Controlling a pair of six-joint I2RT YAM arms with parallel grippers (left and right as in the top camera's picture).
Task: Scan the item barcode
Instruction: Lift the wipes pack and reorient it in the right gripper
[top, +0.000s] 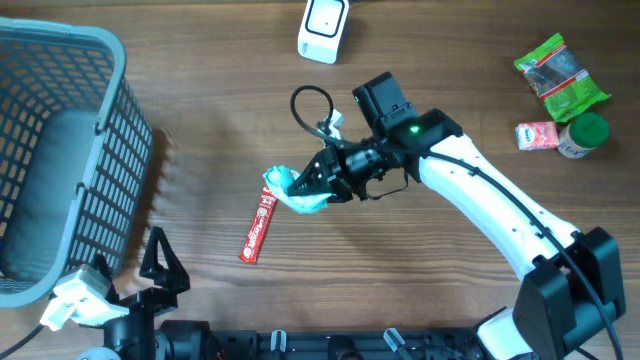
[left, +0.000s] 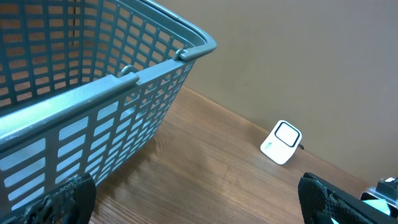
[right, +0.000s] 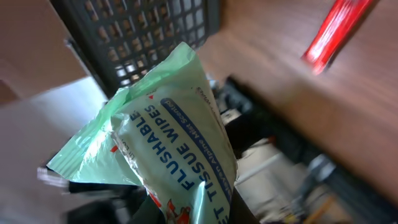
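The right fingers (top: 314, 182) are closed narrowly on a mint-green pack of flushable tissue wipes (top: 291, 190), which juts out past their tips, its printed label facing the wrist camera. A red stick packet (top: 257, 227) lies on the wooden tabletop (top: 220, 90) just beyond the fingertips, near the pack. The white barcode scanner (top: 322, 30) stands well apart, behind the wrist at the tabletop's far edge. The left fingers (top: 160, 264) are spread wide and hold nothing, just beside the wall of a grey plastic basket (top: 125, 140). Far behind the right fingers sit a green snack packet (top: 560, 75), a pink pack (top: 537, 135) and a green-capped bottle (top: 585, 134).
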